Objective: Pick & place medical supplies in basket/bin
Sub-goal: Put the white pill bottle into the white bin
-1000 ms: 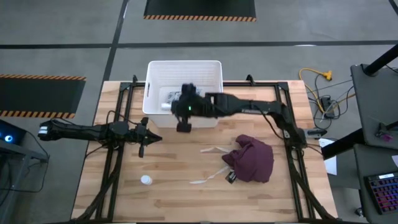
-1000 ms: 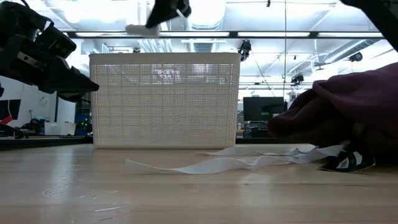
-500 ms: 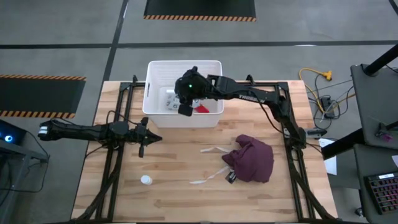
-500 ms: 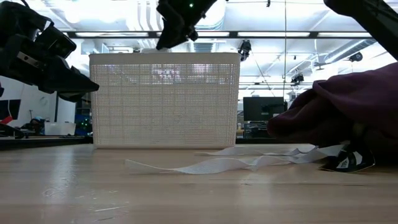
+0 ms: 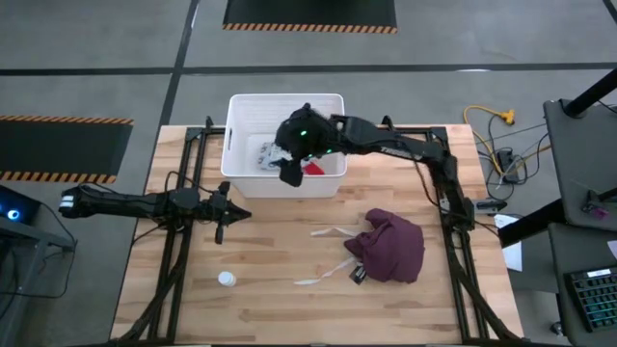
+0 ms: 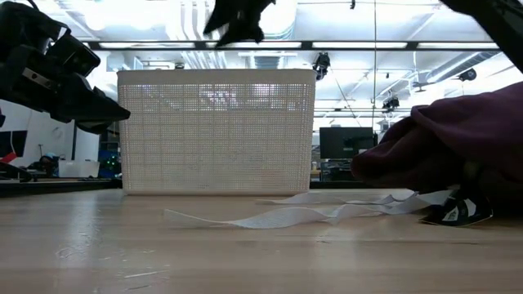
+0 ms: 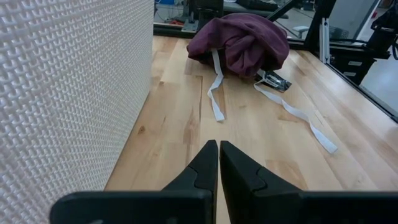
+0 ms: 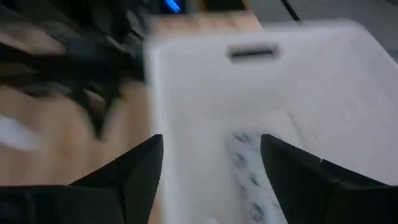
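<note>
The white ribbed basket (image 5: 241, 108) stands at the table's far middle, also in the low view (image 6: 216, 131). Inside it lie a red roll (image 5: 314, 168) and a flat grey packet with dots (image 5: 266, 154), also seen in the right wrist view (image 8: 245, 163). My right gripper (image 5: 289, 166) hovers open above the basket's inside (image 8: 211, 168) with nothing between its fingers. A small white round piece (image 5: 226, 279) lies on the table near the front left. My left gripper (image 5: 222, 224) is shut and empty (image 7: 218, 158), left of the basket's near wall.
A maroon cloth bundle (image 5: 390, 246) lies on the table's right half, with white straps (image 5: 328, 273) trailing toward the middle and a small dark tag (image 5: 357, 275) beside it. Bare wood lies between the basket and the front edge.
My right gripper has moved from the basket's near wall toward the far edge, over the basket's inside, and opened. The white piece that stuck out from its fingers a second ago no longer shows there.
</note>
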Controlling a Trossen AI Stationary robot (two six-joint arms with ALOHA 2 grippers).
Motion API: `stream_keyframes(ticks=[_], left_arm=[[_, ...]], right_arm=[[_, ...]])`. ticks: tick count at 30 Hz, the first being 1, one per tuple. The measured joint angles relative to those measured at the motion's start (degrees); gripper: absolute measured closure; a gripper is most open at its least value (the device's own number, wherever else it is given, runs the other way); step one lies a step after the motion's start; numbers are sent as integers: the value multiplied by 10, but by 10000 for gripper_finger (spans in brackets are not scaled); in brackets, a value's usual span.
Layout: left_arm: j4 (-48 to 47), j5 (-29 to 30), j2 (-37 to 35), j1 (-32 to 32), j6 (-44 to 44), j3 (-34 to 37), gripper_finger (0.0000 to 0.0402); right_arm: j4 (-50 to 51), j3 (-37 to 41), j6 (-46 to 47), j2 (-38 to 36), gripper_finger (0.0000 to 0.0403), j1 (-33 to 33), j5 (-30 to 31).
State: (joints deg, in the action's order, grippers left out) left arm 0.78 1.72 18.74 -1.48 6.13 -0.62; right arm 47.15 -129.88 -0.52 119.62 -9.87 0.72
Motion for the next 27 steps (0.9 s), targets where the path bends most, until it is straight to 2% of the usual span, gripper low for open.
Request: stream_keyframes(ticks=[3,6,8,13,21,24,27], left_arm=[[0,0,0,0,0,0,402],[0,0,0,0,0,0,402],[0,0,0,0,0,0,402],[1,0,0,0,0,0,402],[1,0,0,0,0,0,402],[2,0,0,0,0,0,402],[2,0,0,0,0,0,402]], right_arm=[[-60,13,-12,-41,168,15,-56],[-119,71,-33,-96,192,41,-53],[-153,141,-34,-139,208,54,-43],[-257,377,17,-272,246,70,-35],[-538,775,112,-521,295,74,-28],[-586,900,134,-614,309,75,14],[-626,1006,138,-695,321,73,25]])
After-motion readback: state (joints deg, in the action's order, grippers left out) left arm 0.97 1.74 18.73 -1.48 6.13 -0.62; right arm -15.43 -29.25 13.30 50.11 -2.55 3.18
